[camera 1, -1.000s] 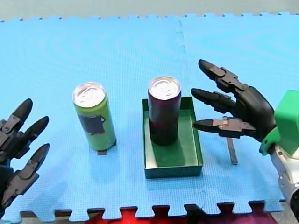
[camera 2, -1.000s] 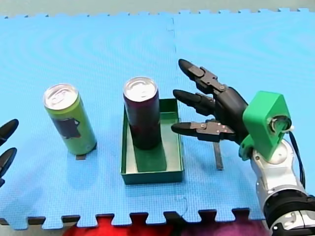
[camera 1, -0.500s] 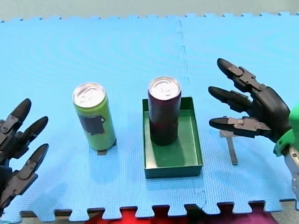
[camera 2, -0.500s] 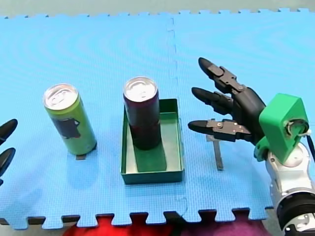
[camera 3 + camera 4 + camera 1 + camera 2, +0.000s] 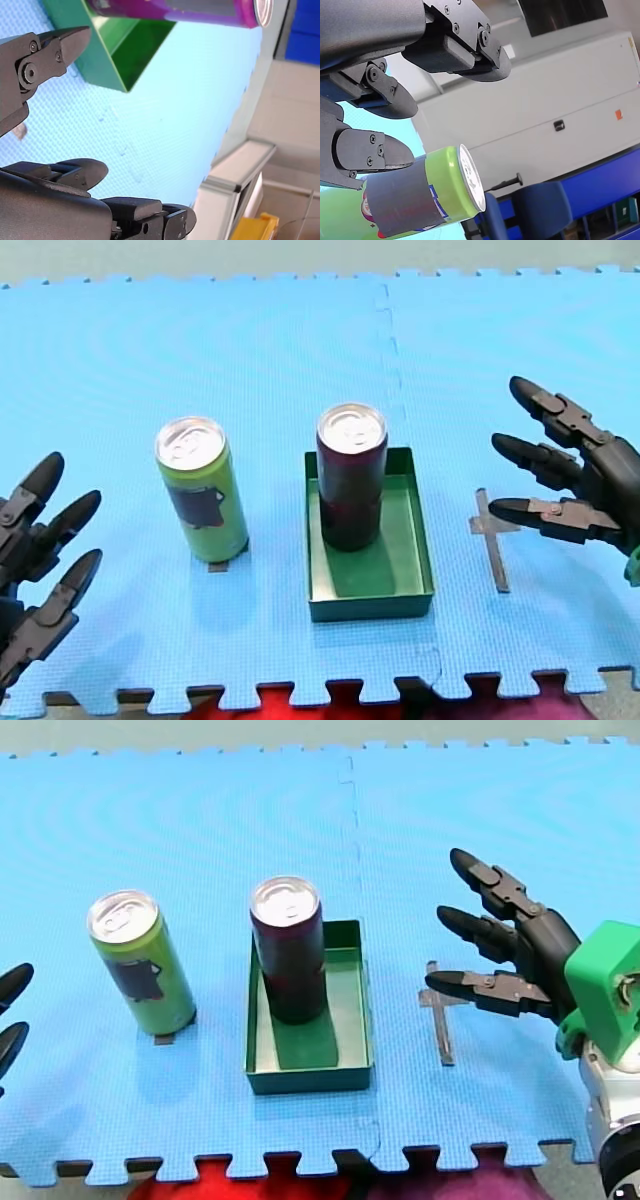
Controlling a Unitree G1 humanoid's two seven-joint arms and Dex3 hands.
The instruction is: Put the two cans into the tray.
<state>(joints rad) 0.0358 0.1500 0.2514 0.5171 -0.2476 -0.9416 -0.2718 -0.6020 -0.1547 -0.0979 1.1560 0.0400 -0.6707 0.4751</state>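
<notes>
Purple can (image 5: pixel 351 480) stands in the tray (image 5: pixel 423 545); green can (image 5: pixel 203 490) stands left of it. Left hand (image 5: pixel 32 570) at near left, right hand (image 5: pixel 585 490) at right, fingers (image 5: pixel 545 512) released.

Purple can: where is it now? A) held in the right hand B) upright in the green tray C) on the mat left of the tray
B: the purple can stands upright on the floor of the green tray; the right hand, open, is over the mat right of the tray, and the left hand, open, is at the mat's near left edge.
</notes>
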